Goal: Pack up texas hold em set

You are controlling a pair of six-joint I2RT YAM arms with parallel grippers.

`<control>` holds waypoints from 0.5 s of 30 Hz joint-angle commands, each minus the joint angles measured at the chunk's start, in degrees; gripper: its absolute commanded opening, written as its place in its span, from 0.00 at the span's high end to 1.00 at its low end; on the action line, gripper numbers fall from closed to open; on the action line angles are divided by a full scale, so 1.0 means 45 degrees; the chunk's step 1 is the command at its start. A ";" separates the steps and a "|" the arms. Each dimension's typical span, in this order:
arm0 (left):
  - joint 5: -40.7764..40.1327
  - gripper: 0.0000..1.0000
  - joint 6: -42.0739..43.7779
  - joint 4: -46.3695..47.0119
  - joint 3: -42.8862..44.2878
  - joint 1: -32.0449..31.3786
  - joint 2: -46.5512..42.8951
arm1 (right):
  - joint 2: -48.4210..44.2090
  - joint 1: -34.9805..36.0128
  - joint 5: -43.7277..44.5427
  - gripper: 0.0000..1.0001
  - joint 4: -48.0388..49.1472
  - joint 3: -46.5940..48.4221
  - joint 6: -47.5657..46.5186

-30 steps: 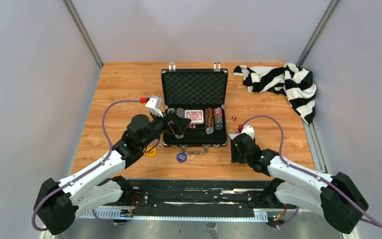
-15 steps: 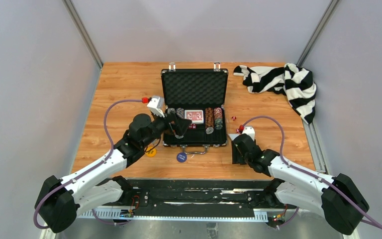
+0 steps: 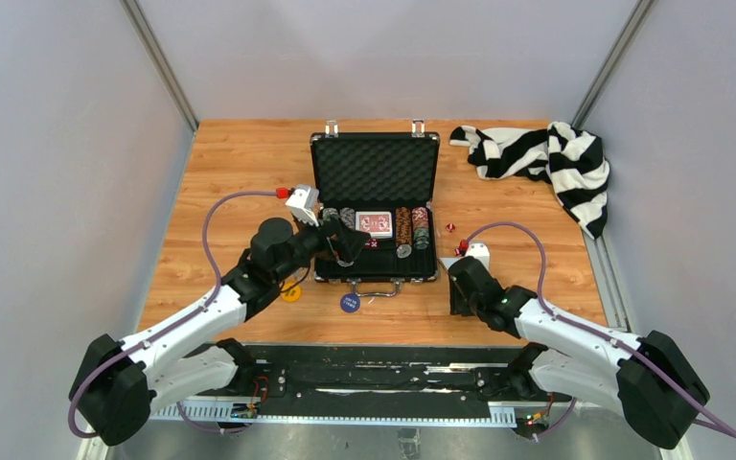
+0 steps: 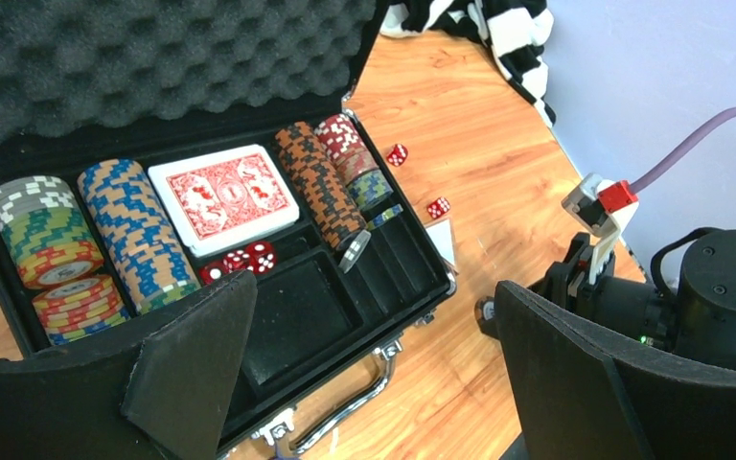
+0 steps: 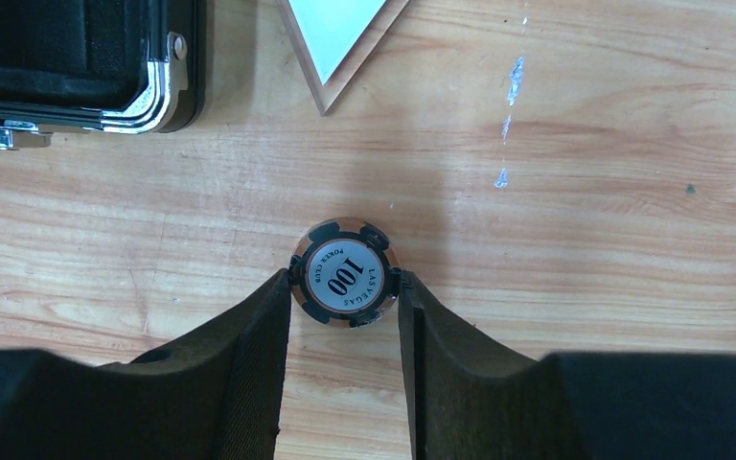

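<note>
Pinching poker chip [image 5: 345, 271], right gripper [image 5: 345, 285] half-closed

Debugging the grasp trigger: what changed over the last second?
Right gripper closed in on the 100 chip lying on the table; its fingers now touch both edges. Left gripper barely shifted, still wide open over the case. Case contents unmoved.

The wooden worktop [image 3: 240, 163] bears an open black briefcase [image 3: 375, 168], a striped cloth [image 3: 537, 158] in the far right corner, two red dice [image 4: 397, 154] right of the case, a blue button [image 3: 349, 303] and an orange button [image 3: 291, 293] in front, and a poker chip [image 5: 346, 273] near a white card [image 5: 333, 29].
</note>
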 commanded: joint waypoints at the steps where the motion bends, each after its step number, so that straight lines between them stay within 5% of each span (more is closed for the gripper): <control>1: 0.0581 0.00 -0.0192 0.0203 0.0016 0.0154 0.0367 | -0.0220 0.0136 -0.0261 0.68 -0.0547 0.0171 -0.0089; 10: 0.3173 0.02 -0.1449 -0.1873 0.2322 0.0316 0.3035 | -0.1363 0.0157 -0.0342 0.71 -0.0795 0.0775 -0.1123; 15: 0.6610 0.03 -0.3141 -0.0618 0.3159 0.0647 0.4967 | -0.1707 0.0437 -0.0618 0.71 -0.0347 0.0908 -0.1810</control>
